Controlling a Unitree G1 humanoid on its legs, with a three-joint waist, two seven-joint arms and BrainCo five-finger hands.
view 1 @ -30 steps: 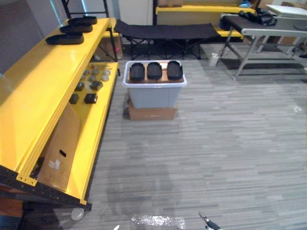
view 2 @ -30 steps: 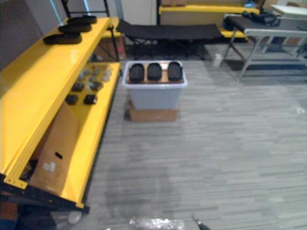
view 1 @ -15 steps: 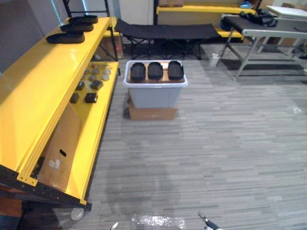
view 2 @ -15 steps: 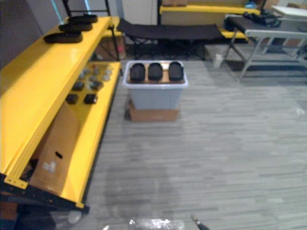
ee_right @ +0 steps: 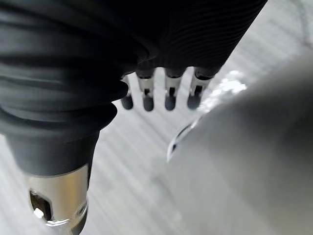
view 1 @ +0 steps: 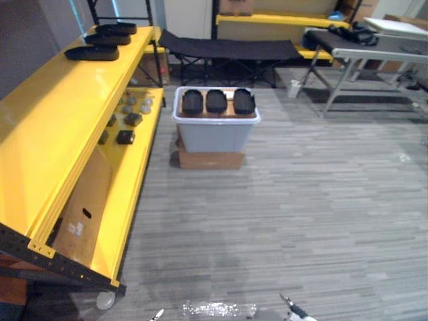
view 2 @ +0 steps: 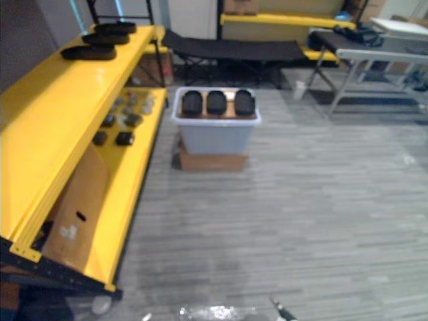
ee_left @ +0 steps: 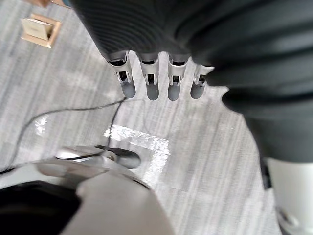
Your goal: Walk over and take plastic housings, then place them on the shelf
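Note:
Three black plastic housings (view 1: pixel 215 100) lie side by side on top of a grey lidded bin (view 1: pixel 215 135) across the floor. Three more black housings (view 1: pixel 91 53) rest at the far end of the yellow shelf (view 1: pixel 60 114) on my left. My left hand (ee_left: pixel 152 83) hangs over the floor with straight fingers and holds nothing. My right hand (ee_right: pixel 146 95) hangs the same way, open and empty. Their fingertips just show at the lower edge of the left eye view, the left hand (view 1: pixel 157 314) and the right hand (view 1: pixel 294 309), far from the bin.
The bin stands on a flat cardboard box (view 1: pixel 210 159). Small dark parts (view 1: pixel 127 120) lie on the lower yellow shelf, and a cardboard box stands there too. A black cot (view 1: pixel 227 48) and a grey table (view 1: pixel 374 50) stand behind. Open grey floor lies between me and the bin.
The whole view has shifted slightly as the camera moved, showing a little more of the back of the room. The bin, housings and shelf stand as before.

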